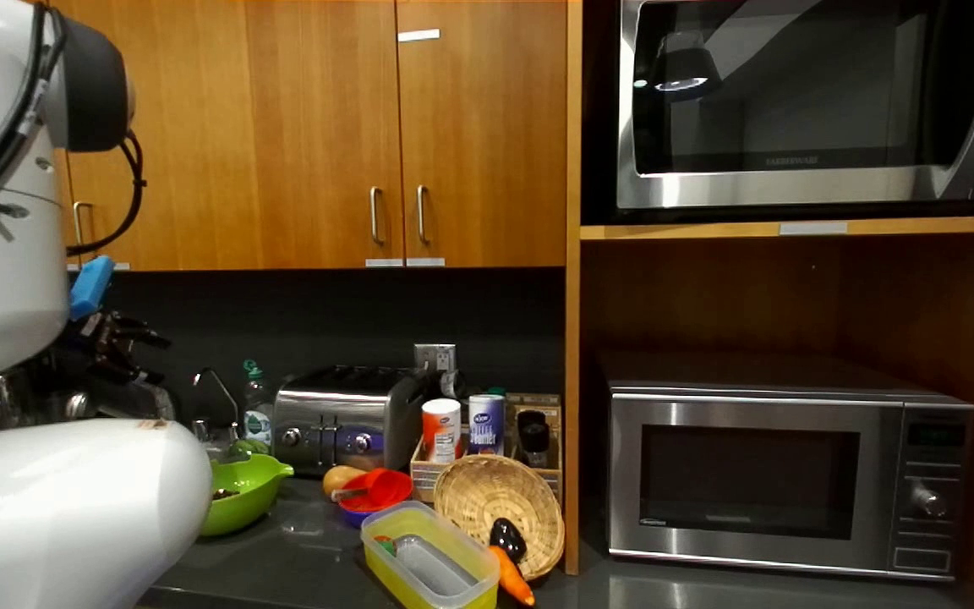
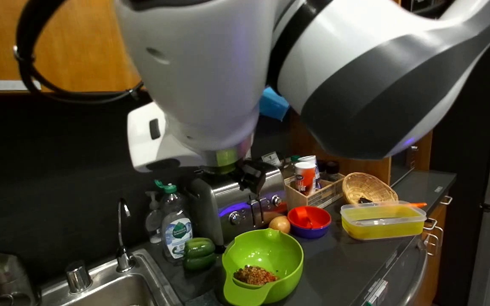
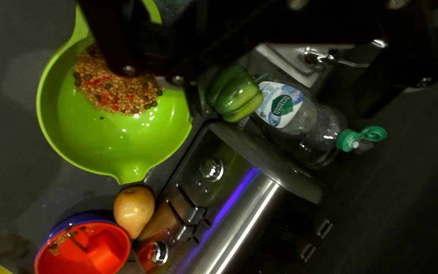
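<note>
Gripper: jaws spread wide, air between the fingers; hangs well above the surface. In the wrist view a finger crosses over the green bowl; green pepper and soap bottle show in the gap.

Green bowl: upright toward the sink end of the surface, between back and front edges. Handle points to the sink end, spout toward the tan pear-shaped item. Holds a grain mix with red and dark bits, heaped at the handle side.

Green pepper: just beside the corner of the sink, between green bowl and soap bottle. The latter stands upright, green lid flipped up.

Toaster: along the back edge. Tan pear-shaped item sits before it, next to a red bowl nested in a purple bowl; red cup and a few grains inside.

Yellow tub: at the front edge, well apart from the sink. Wicker basket: tilted, behind the tub, near the wooden crate.
</note>
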Motion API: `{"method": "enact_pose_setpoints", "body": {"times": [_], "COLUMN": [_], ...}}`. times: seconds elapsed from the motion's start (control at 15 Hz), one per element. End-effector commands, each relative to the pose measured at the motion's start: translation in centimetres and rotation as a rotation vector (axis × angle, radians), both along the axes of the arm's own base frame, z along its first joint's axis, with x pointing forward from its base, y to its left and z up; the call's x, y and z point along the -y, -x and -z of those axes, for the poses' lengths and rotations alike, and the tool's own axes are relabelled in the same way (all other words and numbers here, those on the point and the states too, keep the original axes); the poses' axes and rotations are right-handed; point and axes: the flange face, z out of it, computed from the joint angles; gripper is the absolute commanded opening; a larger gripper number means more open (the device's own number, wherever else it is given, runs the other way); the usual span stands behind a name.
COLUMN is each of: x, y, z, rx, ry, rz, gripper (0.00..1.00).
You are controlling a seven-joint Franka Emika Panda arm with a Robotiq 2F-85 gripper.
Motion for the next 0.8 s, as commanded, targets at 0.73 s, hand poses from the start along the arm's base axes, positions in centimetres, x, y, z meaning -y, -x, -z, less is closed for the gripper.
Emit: {"method": "enact_pose_setpoints", "body": {"times": [0.73], "x": [0.1], "y": [-1.6], "z": [-3.6], "rx": [0.002], "ry": [-0.311], "rz": [0.071], "gripper": [1.00]}}
